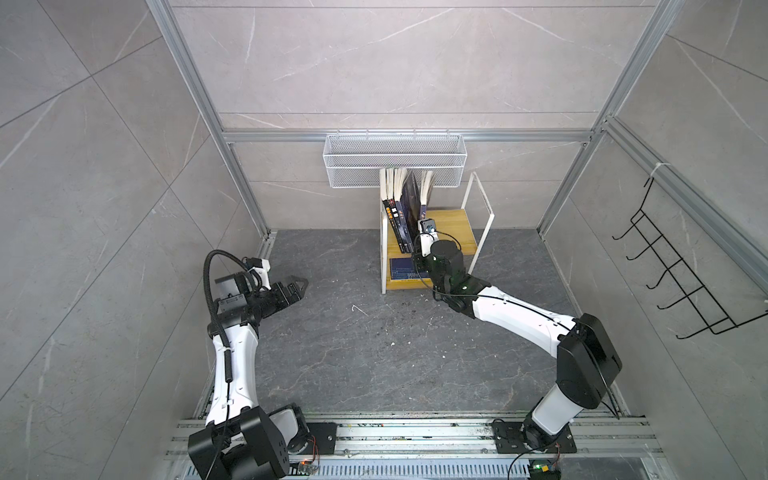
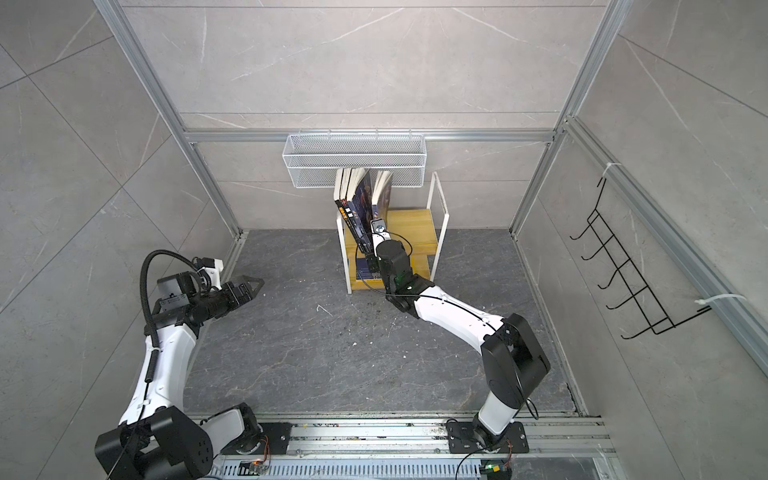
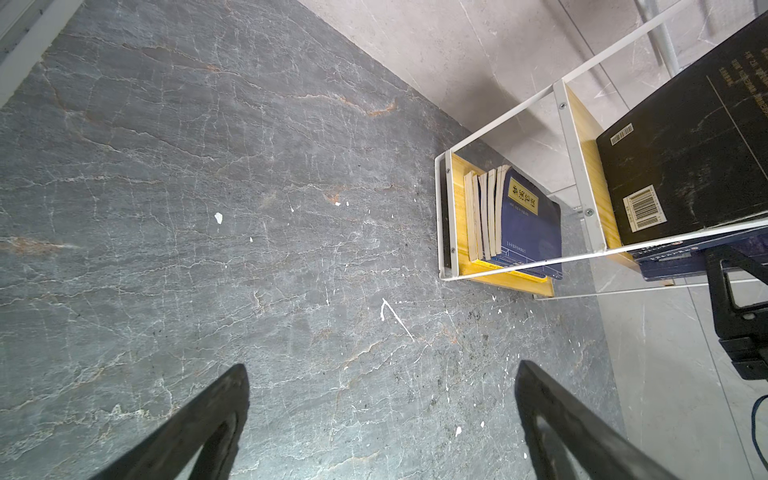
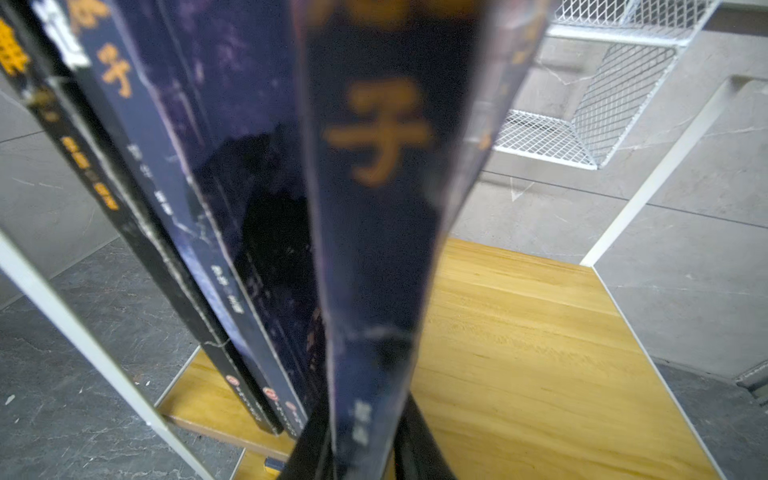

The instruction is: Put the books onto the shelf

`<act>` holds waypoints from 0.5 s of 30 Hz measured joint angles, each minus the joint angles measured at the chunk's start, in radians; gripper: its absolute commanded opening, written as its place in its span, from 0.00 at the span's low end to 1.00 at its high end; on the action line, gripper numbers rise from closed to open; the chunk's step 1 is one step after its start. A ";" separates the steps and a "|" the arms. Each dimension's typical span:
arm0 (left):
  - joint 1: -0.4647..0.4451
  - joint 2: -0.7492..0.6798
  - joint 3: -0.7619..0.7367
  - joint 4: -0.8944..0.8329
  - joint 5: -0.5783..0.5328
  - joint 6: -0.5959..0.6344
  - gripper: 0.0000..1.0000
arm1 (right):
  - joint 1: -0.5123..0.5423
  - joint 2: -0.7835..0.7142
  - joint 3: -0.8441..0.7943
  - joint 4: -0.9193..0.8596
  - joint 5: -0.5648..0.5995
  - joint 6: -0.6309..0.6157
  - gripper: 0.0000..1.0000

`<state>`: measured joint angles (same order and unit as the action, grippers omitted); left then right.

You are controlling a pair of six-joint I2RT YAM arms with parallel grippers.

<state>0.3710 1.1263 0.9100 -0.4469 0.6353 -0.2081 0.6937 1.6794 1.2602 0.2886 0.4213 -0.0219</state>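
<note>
right arm (image 1: 511, 309) stretched to shelf (image 1: 455, 226) | right end effector (image 4: 365, 453) clamps upright navy book (image 4: 374, 249) | left end effector (image 3: 380, 368) wide open, empty

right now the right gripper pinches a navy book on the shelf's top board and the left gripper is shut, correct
No, the left gripper is open, jaws wide apart in the left wrist view; the right gripper does pinch the navy book.
</note>
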 measured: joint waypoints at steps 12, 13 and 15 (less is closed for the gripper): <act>0.001 -0.004 0.000 0.001 0.001 0.004 1.00 | 0.004 0.001 0.040 -0.036 -0.049 -0.093 0.53; 0.001 -0.004 0.000 0.001 0.002 0.004 1.00 | 0.006 0.001 0.040 -0.042 -0.054 -0.097 0.55; 0.002 -0.004 0.000 0.001 0.002 0.004 1.00 | 0.016 0.000 0.039 -0.058 -0.069 -0.108 0.60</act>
<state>0.3729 1.1225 0.9100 -0.4461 0.6373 -0.2043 0.7094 1.6798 1.2991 0.2310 0.3527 -0.1295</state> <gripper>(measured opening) 0.998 0.568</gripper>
